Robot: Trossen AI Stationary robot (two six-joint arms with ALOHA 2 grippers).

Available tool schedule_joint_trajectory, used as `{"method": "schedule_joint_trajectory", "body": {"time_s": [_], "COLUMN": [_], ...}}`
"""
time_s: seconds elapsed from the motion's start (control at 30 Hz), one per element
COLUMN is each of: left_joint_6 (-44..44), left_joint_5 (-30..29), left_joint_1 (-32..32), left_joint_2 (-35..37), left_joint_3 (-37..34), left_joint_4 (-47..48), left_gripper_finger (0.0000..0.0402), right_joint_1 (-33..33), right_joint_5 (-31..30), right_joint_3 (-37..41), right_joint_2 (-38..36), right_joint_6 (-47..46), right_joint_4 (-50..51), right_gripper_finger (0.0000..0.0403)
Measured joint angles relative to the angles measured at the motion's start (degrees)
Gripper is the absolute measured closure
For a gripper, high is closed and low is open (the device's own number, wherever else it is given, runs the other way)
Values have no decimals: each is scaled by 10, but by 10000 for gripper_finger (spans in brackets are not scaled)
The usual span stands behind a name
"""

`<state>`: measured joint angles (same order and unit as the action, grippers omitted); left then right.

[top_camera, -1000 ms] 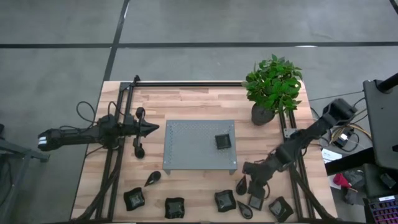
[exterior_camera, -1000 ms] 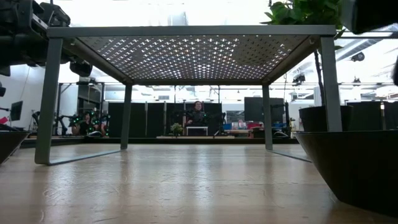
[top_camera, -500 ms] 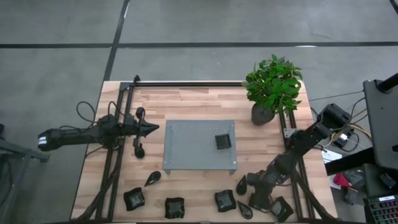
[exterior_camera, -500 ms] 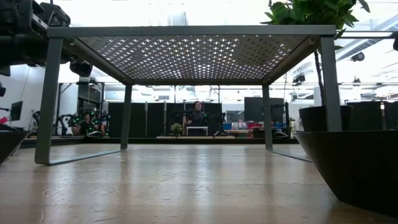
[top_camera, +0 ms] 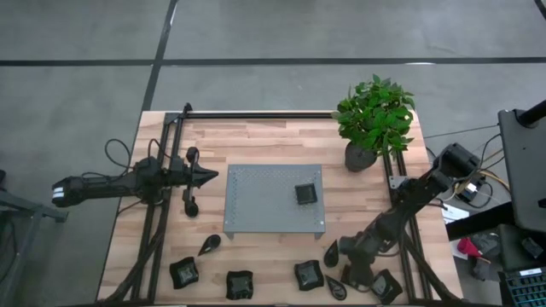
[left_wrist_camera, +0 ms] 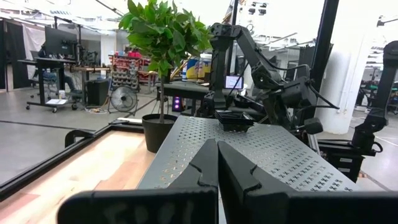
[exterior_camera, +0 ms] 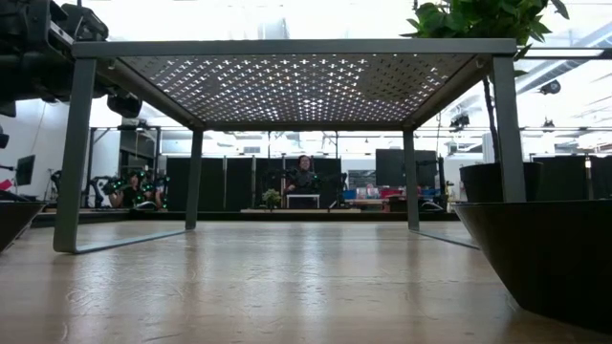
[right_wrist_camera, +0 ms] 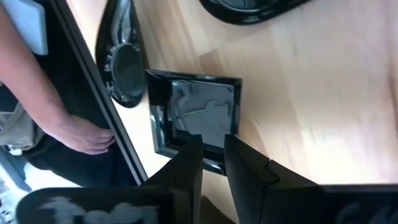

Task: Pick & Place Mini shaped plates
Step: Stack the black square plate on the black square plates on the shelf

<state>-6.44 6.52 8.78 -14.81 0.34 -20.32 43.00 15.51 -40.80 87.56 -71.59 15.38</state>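
Note:
Several small glossy black mini plates lie along the table's near edge, among them a teardrop one (top_camera: 209,246) and wavy ones (top_camera: 184,272) (top_camera: 240,284) (top_camera: 308,275). One square plate (top_camera: 305,194) sits on the grey perforated tray (top_camera: 256,205). My right gripper (top_camera: 352,271) is low over the near right corner, shut on a square plate (right_wrist_camera: 186,112) that lies flat on the wood. My left gripper (top_camera: 213,176) hovers shut, left of the tray, and touches nothing. My right gripper holds the square plate by its rim (right_wrist_camera: 214,154) at one corner. The rim is pinched between the two fingers, one finger (right_wrist_camera: 189,155) over the plate's hollow and the other (right_wrist_camera: 245,162) at its outer edge. The fingers come from above, slanting down. The plate's base rests on the table.
A potted green plant (top_camera: 374,119) stands at the far right of the table. Black rails run along both table sides. More plates (top_camera: 332,252) (top_camera: 384,286) lie close around my right gripper. A person's hand (right_wrist_camera: 78,134) shows beyond the table's near edge.
My right gripper has moved toward the table's near edge and down, onto the square plate in the near right corner, and has stayed there for the last half second. The arm's dark part has left the low view's upper right corner.

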Motion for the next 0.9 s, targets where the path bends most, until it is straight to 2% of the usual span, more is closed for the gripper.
{"method": "schedule_joint_trajectory", "body": {"time_s": [0.23,0.6,0.9], "left_joint_6": [0,0,0], "left_joint_5": [0,0,0], "left_joint_1": [0,0,0], "left_joint_2": [0,0,0], "left_joint_3": [0,0,0], "left_joint_4": [0,0,0], "left_gripper_finger": [401,401,401], "right_joint_1": [0,0,0], "right_joint_5": [-1,-37,-36], "right_joint_3": [0,0,0], "right_joint_2": [-7,1,7], "right_joint_6": [1,2,-2], "right_joint_4": [19,16,11], "right_gripper_finger": [340,335,338]}}
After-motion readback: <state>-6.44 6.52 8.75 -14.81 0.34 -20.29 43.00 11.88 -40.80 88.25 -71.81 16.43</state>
